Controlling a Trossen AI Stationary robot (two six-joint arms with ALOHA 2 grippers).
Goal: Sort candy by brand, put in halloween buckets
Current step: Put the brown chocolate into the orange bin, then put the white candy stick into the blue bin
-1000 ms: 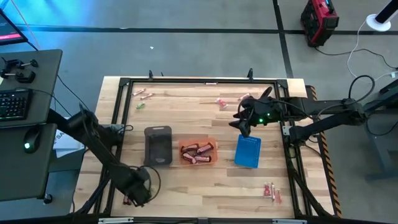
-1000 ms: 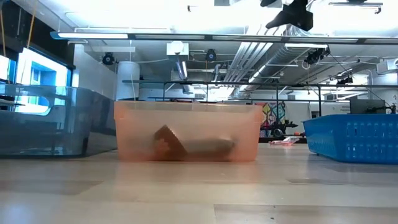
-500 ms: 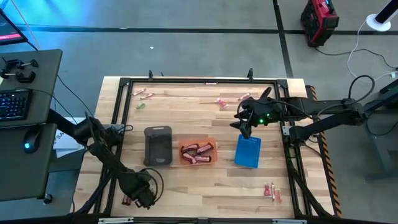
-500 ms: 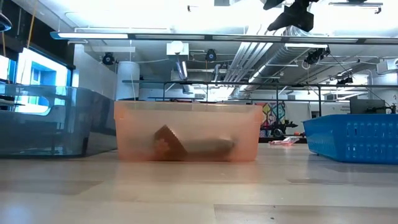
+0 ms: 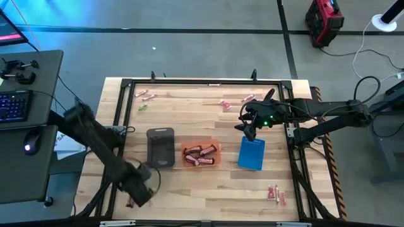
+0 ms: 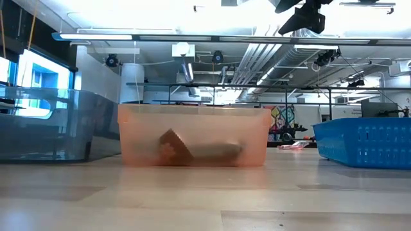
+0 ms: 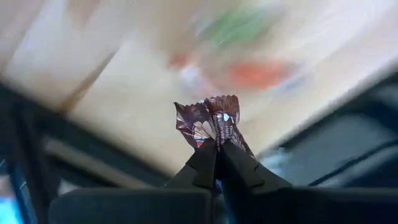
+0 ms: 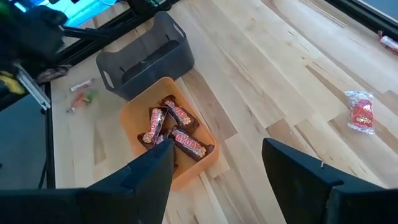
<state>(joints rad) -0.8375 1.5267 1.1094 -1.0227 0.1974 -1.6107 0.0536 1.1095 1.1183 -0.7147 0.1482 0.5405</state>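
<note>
My left gripper (image 5: 140, 189) is over the table's near left corner, shut on a small reddish-brown wrapped candy (image 7: 208, 121). More candy (image 5: 129, 203) lies on the table just beside it. My right gripper (image 5: 246, 126) hangs open above the table, just beyond the blue bucket (image 5: 252, 153), with nothing between its fingers. The dark grey bucket (image 5: 160, 148), the orange bucket (image 5: 201, 154) with several reddish-brown bars in it, and the blue one stand in a row at mid-table. Pink candy (image 5: 225, 104) lies near the far edge. My left gripper pinches the candy between its two fingertips (image 7: 205, 163). They are on the wrapper's near part (image 7: 214, 140), and its crumpled, crimped end (image 7: 217, 106) fans out past the tips. The candy appears lifted clear of the table.
Pink pieces (image 5: 144, 95) and a green one (image 5: 142, 106) lie at the far left, and more pink ones (image 5: 247, 98) at the far right. Further pieces (image 5: 274, 193) lie at the near right. A black frame (image 5: 202, 82) borders the table. A desk with a keyboard (image 5: 14, 104) stands to the left.
My left arm has swung quickly and shows blurred. Its gripper has risen a little, still over the near left corner.
</note>
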